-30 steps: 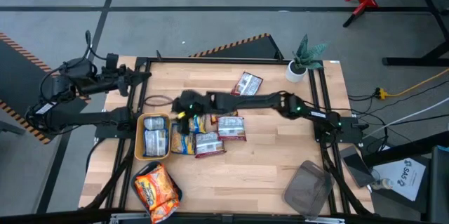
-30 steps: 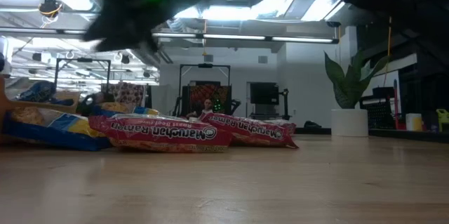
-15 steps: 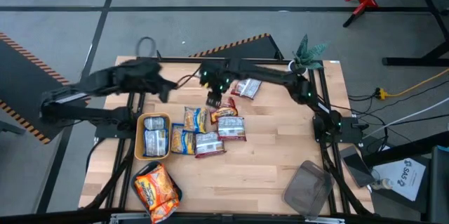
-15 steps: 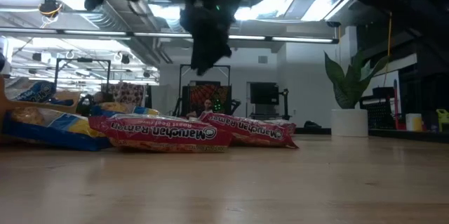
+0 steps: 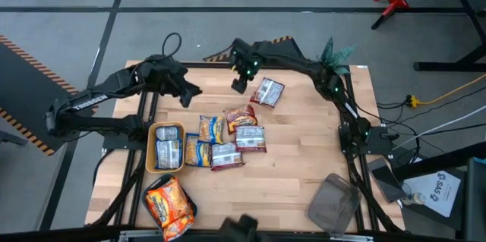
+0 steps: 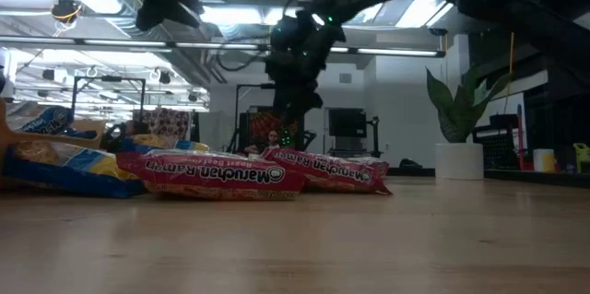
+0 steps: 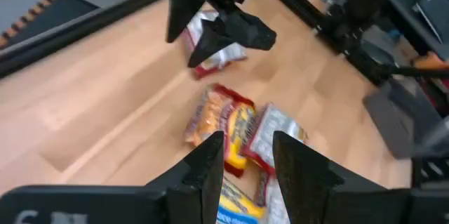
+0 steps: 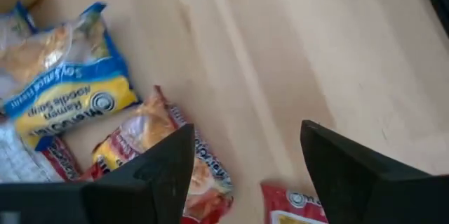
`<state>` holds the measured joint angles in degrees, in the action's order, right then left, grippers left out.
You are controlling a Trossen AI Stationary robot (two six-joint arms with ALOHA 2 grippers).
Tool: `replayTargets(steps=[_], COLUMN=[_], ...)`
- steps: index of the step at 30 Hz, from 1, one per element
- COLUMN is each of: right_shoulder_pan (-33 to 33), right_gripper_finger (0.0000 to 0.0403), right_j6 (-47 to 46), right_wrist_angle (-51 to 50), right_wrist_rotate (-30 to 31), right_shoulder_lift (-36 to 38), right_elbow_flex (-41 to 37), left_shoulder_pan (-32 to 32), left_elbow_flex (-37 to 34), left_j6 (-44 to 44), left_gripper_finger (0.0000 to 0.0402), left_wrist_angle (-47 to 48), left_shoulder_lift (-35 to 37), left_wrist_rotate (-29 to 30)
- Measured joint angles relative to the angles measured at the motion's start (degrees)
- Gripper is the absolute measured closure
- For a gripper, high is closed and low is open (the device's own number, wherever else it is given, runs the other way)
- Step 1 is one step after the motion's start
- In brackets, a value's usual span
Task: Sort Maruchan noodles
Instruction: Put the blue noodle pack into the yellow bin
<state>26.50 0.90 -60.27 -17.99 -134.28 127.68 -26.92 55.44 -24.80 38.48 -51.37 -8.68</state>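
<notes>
We see both arms raised above the far half of the table (image 5: 304, 189), neither carrying a packet. The left gripper (image 5: 190, 92) hangs over the far-left area; its fingers (image 7: 210, 164) stand a little apart with nothing between them. The right gripper (image 5: 240, 84) hovers near the far edge, just left of a lone red-and-silver packet (image 5: 266, 91); its fingers (image 8: 165, 168) are spread wide and empty.

The Maruchan noodles (image 5: 224, 139) mostly lie in a loose, overlapping cluster at the table's centre, just right of the yellow tray (image 5: 149, 155), which already holds silver-and-blue packets. An orange pile (image 5: 168, 200) sits at the near-left, and a grey tray (image 5: 334, 204) waits at the near-right.

We judge the main risk to be the overlap: a pinch into the cluster could catch two crinkly packets at once, or drag a neighbour out of place. The slick wrappers could also slip from a shallow grip. With both grippers close together over the far side, the arms could foul each other if they go for the same packet.
</notes>
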Motion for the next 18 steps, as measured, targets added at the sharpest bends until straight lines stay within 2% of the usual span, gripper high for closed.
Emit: replayTargets(steps=[1, 3, 5, 7, 10, 13, 15, 18], right_shoulder_pan=[1.1, 3.1, 4.3, 5.2, 5.2, 5.2, 5.2, 3.9], right_gripper_finger=[0.0158, 0.0158, 0.0158, 0.0158, 0.0158, 0.0158, 0.0158, 0.0158], right_j6=[-0.5, -0.6, -0.6, -0.4, -0.4, 2.6, 7.1, 8.5], right_wrist_angle=[0.0, -0.1, -1.3, -3.2, -5.1, -13.1, -21.3, -21.1], right_wrist_rotate=[-0.7, -1.0, -1.9, -7.1, -19.5, -28.6, -30.1, -27.2], right_shoulder_lift=[0.0, 0.0, 0.0, 0.0, 0.0, 0.9, 2.3, 6.5], right_elbow_flex=[-0.1, -0.1, 0.0, 0.0, 0.0, 0.0, 0.0, -4.5], left_shoulder_pan=[-0.4, -1.4, -2.7, -4.6, -9.1, -15.9, -20.0, -21.8], left_elbow_flex=[0.0, 0.0, 0.0, 0.0, 0.1, 0.1, -0.1, 0.2], left_j6=[-0.1, -2.7, -6.1, -5.0, -3.6, -5.3, -5.2, -4.7], left_gripper_finger=[0.0282, 0.0283, 0.0284, 0.0284, 0.0284, 0.0284, 0.0284, 0.0284], left_wrist_angle=[-0.2, -2.9, -10.6, -18.9, -22.9, -15.0, -11.2, -12.9], left_shoulder_lift=[-0.1, -0.1, -0.1, 0.0, -0.6, -3.8, -7.1, -13.1], left_wrist_rotate=[0.7, 5.7, 10.3, 10.5, 6.2, -1.2, -7.5, -15.2])
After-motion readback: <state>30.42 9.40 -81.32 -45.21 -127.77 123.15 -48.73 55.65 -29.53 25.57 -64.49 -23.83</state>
